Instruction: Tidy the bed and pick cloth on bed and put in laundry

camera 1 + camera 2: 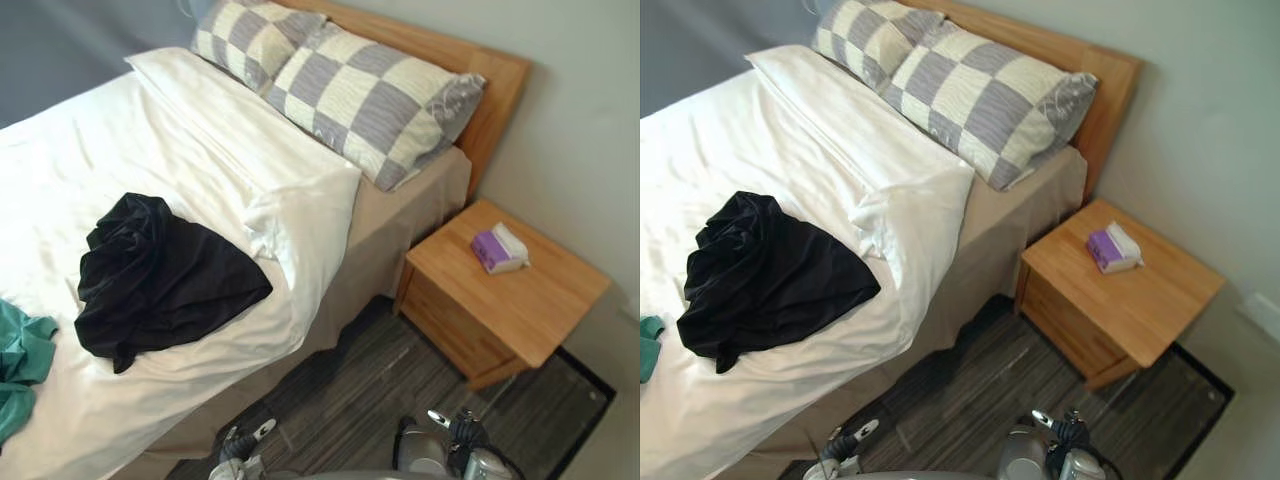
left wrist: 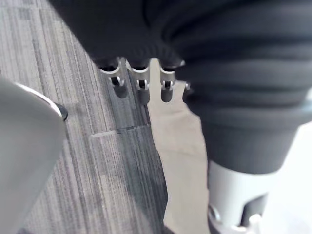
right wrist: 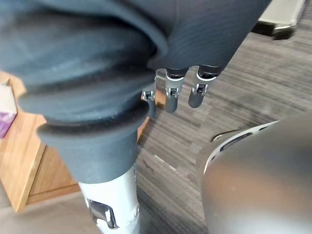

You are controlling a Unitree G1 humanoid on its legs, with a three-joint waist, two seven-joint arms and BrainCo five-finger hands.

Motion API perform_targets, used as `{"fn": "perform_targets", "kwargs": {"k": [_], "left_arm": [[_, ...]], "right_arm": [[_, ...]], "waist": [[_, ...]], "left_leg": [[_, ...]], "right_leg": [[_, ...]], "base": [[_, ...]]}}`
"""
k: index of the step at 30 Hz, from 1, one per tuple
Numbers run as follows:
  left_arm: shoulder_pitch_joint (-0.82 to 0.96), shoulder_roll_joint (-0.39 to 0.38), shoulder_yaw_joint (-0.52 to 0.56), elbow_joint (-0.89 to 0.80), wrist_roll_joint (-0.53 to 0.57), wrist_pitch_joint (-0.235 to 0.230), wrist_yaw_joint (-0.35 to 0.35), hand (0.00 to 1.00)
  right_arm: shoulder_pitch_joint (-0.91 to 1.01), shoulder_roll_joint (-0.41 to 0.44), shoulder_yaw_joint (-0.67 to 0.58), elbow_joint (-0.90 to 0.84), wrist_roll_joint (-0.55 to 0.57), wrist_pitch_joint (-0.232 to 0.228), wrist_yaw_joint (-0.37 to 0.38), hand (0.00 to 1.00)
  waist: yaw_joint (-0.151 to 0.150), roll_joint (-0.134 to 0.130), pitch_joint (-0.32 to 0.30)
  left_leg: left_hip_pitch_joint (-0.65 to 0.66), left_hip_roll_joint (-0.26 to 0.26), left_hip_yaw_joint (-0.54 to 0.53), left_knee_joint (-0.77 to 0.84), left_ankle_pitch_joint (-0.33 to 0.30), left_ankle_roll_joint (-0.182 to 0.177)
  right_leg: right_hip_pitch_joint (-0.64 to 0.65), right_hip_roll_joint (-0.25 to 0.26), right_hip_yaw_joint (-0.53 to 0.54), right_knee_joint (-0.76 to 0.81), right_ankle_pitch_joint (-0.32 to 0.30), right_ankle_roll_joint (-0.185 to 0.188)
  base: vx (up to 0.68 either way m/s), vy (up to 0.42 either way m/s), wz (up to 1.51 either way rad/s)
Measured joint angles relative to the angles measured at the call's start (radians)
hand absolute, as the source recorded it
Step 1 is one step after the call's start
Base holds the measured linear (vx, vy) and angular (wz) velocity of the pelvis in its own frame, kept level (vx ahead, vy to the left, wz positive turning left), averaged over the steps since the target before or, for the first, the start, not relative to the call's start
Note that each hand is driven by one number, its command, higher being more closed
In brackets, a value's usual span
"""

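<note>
A crumpled black cloth (image 1: pixel 160 275) lies on the white duvet (image 1: pixel 180 150) near the bed's right side. A teal cloth (image 1: pixel 20 365) lies at the bed's near left, partly cut off by the view's edge. My left hand (image 2: pixel 141 90) hangs low over the grey floor beside the bed's beige skirt, fingers straight and holding nothing. My right hand (image 3: pixel 173 97) hangs the same way over the floor by the nightstand. Both hands show at the bottom of the eye views, left hand (image 1: pixel 240 450) and right hand (image 1: pixel 450 435), well below and apart from the cloths.
Two grey-and-cream checked pillows (image 1: pixel 370 100) lean on the wooden headboard (image 1: pixel 480 70). A wooden nightstand (image 1: pixel 500 290) stands right of the bed with a purple tissue pack (image 1: pixel 497 250) on top. Grey striped floor (image 1: pixel 370 390) lies between bed and nightstand.
</note>
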Motion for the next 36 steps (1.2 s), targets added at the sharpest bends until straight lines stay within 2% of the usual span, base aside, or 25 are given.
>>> {"fn": "perform_targets", "kwargs": {"k": [1,3,4,5,6,7,8,11,12,14,17,18,19,20,21,22,23,24,25,26,27,28,30,33,36], "left_arm": [[0.009,-0.009,0.024,-0.004,0.000,-0.001,-0.001,0.00],[0.015,-0.015,0.042,-0.039,-0.007,0.000,0.000,0.00],[0.015,-0.015,0.040,-0.039,-0.012,0.000,0.000,0.00],[0.015,-0.015,0.034,-0.039,-0.022,0.000,0.001,0.00],[0.012,-0.013,0.015,-0.040,-0.023,-0.001,0.002,0.00],[0.010,-0.004,-0.007,-0.041,-0.023,-0.001,0.002,0.00],[0.008,0.007,-0.042,-0.040,-0.022,0.001,0.002,0.00],[-0.002,0.011,-0.088,-0.036,-0.021,0.003,0.003,0.00],[-0.003,0.025,-0.105,-0.037,-0.021,0.002,0.002,0.00],[-0.005,0.047,-0.114,-0.028,-0.020,0.007,0.000,0.00],[-0.015,0.061,-0.129,0.007,0.003,0.008,-0.016,0.00],[-0.016,0.080,-0.146,0.009,0.018,0.008,-0.024,0.00],[-0.017,0.083,-0.151,0.011,0.041,0.008,-0.030,0.00],[-0.018,0.085,-0.152,0.014,0.046,0.008,-0.030,0.00],[-0.024,0.091,-0.149,0.021,0.055,0.010,-0.030,0.00],[-0.026,0.097,-0.146,0.020,0.067,0.009,-0.035,0.00],[-0.026,0.102,-0.143,0.020,0.068,0.009,-0.038,0.00],[-0.030,0.111,-0.133,0.021,0.070,0.011,-0.039,0.00],[-0.013,0.092,-0.116,0.021,0.077,0.013,-0.041,0.00],[-0.011,0.086,-0.106,0.019,0.079,0.012,-0.042,0.00],[-0.004,0.078,-0.095,0.011,0.084,0.011,-0.040,0.00],[0.003,0.077,-0.095,0.007,0.088,0.010,-0.040,0.00],[0.031,0.080,-0.097,-0.022,0.105,0.005,-0.041,0.00],[0.048,0.093,-0.108,-0.051,0.107,0.006,-0.042,0.00],[0.067,0.117,-0.121,-0.067,0.108,0.010,-0.044,0.00]], "right_arm": [[0.001,0.001,0.013,0.001,0.000,0.001,-0.002,0.00],[0.008,0.006,0.021,0.000,0.000,0.000,-0.002,0.00],[0.014,0.004,0.023,0.000,-0.001,0.000,-0.003,0.00],[0.022,-0.002,0.038,0.005,-0.001,-0.001,-0.007,0.00],[0.028,-0.005,0.051,0.010,-0.001,-0.001,-0.010,0.00],[0.027,-0.005,0.066,0.013,-0.002,-0.001,-0.012,0.00],[0.024,-0.006,0.074,0.014,-0.001,0.000,-0.015,0.00],[0.013,-0.017,0.066,0.028,0.001,0.006,-0.020,0.00],[0.014,-0.004,0.053,0.029,0.001,0.014,-0.022,0.00],[0.020,0.015,0.030,0.027,0.000,0.020,-0.023,0.00],[0.037,0.041,-0.012,0.000,0.024,0.019,-0.021,0.00],[0.038,0.050,-0.018,-0.014,0.028,0.019,-0.020,0.00],[0.041,0.058,-0.031,-0.021,0.036,0.018,-0.020,0.00],[0.042,0.059,-0.032,-0.027,0.038,0.017,-0.020,0.00],[0.045,0.060,-0.028,-0.037,0.040,0.020,-0.021,0.00],[0.049,0.062,-0.027,-0.057,0.040,0.023,-0.026,0.00],[0.056,0.064,-0.027,-0.072,0.040,0.026,-0.028,0.00],[0.076,0.064,-0.028,-0.130,0.039,0.031,-0.035,0.00],[0.113,0.061,-0.030,-0.255,0.038,0.033,-0.052,0.00],[0.122,0.061,-0.035,-0.313,0.033,0.034,-0.061,0.00],[0.142,0.059,-0.038,-0.450,0.015,0.035,-0.081,0.00],[0.148,0.058,-0.037,-0.521,0.004,0.034,-0.092,0.00],[0.152,0.053,-0.061,-0.738,-0.092,0.025,-0.138,0.00],[0.101,0.040,-0.111,-0.892,-0.226,0.030,-0.204,0.00],[0.028,0.010,-0.130,-0.985,-0.301,0.042,-0.241,0.00]], "waist": [[0.001,0.003,-0.005],[-0.009,-0.005,0.000],[-0.012,-0.008,0.001],[-0.007,-0.008,0.002],[-0.001,-0.009,0.001],[0.003,-0.010,0.001],[0.000,-0.012,-0.002],[-0.002,-0.001,-0.009],[0.005,-0.030,-0.009],[-0.003,-0.052,-0.016],[-0.012,-0.064,-0.017],[-0.018,-0.078,-0.017],[-0.033,-0.074,-0.008],[-0.035,-0.077,-0.012],[-0.035,-0.077,-0.012],[-0.031,-0.091,-0.012],[-0.031,-0.103,-0.014],[-0.037,-0.117,-0.016],[-0.043,-0.082,-0.029],[-0.045,-0.075,-0.027],[-0.046,-0.057,-0.026],[-0.047,-0.053,-0.027],[-0.057,-0.058,-0.031],[-0.056,-0.064,-0.045],[-0.058,-0.071,-0.049]], "left_leg": [[-0.033,0.024,-0.015,0.040,0.005,0.003],[-0.166,0.068,-0.002,0.253,0.028,0.039],[-0.181,0.081,0.030,0.296,0.030,0.041],[-0.200,0.098,0.115,0.349,0.025,0.035],[-0.212,0.092,0.190,0.365,0.024,0.035],[-0.223,0.076,0.265,0.355,0.013,0.029],[-0.222,0.051,0.290,0.300,0.018,0.031],[-0.180,-0.020,0.315,0.107,0.043,0.030],[-0.157,-0.060,0.303,0.038,0.087,0.047],[-0.127,-0.087,0.281,-0.013,0.110,0.060],[-0.084,-0.113,0.253,-0.066,0.117,0.061],[-0.068,-0.129,0.242,-0.084,0.117,0.061],[-0.051,-0.129,0.206,-0.099,0.125,0.069],[-0.050,-0.123,0.200,-0.102,0.126,0.067],[-0.060,-0.111,0.182,-0.103,0.129,0.062],[-0.080,-0.114,0.158,-0.112,0.134,0.053],[-0.088,-0.121,0.150,-0.118,0.139,0.046],[-0.083,-0.131,0.140,-0.157,0.161,0.031],[-0.078,-0.108,0.168,-0.208,0.196,0.017],[-0.081,-0.098,0.174,-0.209,0.201,0.009],[-0.077,-0.085,0.188,-0.209,0.204,0.005],[-0.077,-0.079,0.196,-0.209,0.204,0.004],[-0.062,-0.067,0.202,-0.210,0.204,0.004],[-0.078,-0.060,0.199,-0.210,0.207,0.001],[-0.089,-0.063,0.194,-0.209,0.211,-0.003]], "right_leg": [[0.013,0.011,-0.031,-0.006,-0.015,-0.012],[0.104,-0.005,-0.134,-0.066,-0.012,-0.041],[0.137,-0.007,-0.160,-0.087,-0.008,-0.047],[0.207,-0.010,-0.210,-0.130,-0.002,-0.054],[0.248,-0.014,-0.235,-0.153,0.001,-0.051],[0.271,-0.021,-0.252,-0.167,0.005,-0.044],[0.273,-0.029,-0.257,-0.176,0.012,-0.031],[0.271,-0.044,-0.274,-0.225,0.043,-0.012],[0.276,-0.067,-0.267,-0.225,0.053,-0.014],[0.293,-0.087,-0.266,-0.202,0.055,-0.016],[0.255,-0.142,-0.236,-0.008,0.056,-0.013],[0.208,-0.169,-0.179,0.108,0.071,0.005],[0.140,-0.169,-0.075,0.230,0.086,0.011],[0.130,-0.152,-0.041,0.235,0.062,0.022],[0.130,-0.094,0.036,0.149,-0.022,0.035],[0.131,-0.054,0.087,-0.002,-0.017,0.016],[0.137,-0.047,0.103,-0.063,0.003,0.009],[0.156,-0.042,0.103,-0.134,0.012,0.024],[0.154,-0.011,0.089,-0.174,0.028,0.015],[0.150,-0.003,0.087,-0.178,0.031,0.014],[0.151,0.010,0.088,-0.187,0.038,0.012],[0.154,0.017,0.092,-0.189,0.039,0.010],[0.189,0.030,0.079,-0.215,0.044,0.009],[0.207,0.040,0.072,-0.276,0.079,0.012],[0.233,0.043,0.061,-0.344,0.117,0.017]], "base": [[0.16,-0.392,0.84],[0.13,-0.284,1.11],[0.12,-0.171,1.09],[0.13,-0.146,0.96],[0.17,-0.108,0.98],[0.15,-0.037,0.90],[0.13,-0.005,0.77],[0.11,0.101,0.73],[0.10,0.157,0.57],[0.08,0.109,0.55],[0.00,0.064,0.46],[-0.05,0.038,0.61],[-0.03,-0.032,0.52],[-0.05,-0.103,0.52],[-0.09,-0.130,0.51],[-0.10,-0.125,0.54],[-0.09,-0.150,0.58],[-0.02,-0.153,0.39],[0.01,-0.145,0.27],[0.06,-0.114,-0.07],[0.04,-0.092,-0.18],[0.03,-0.093,-0.18],[0.03,-0.060,0.06],[0.03,-0.010,0.07],[0.01,0.017,0.08]]}}
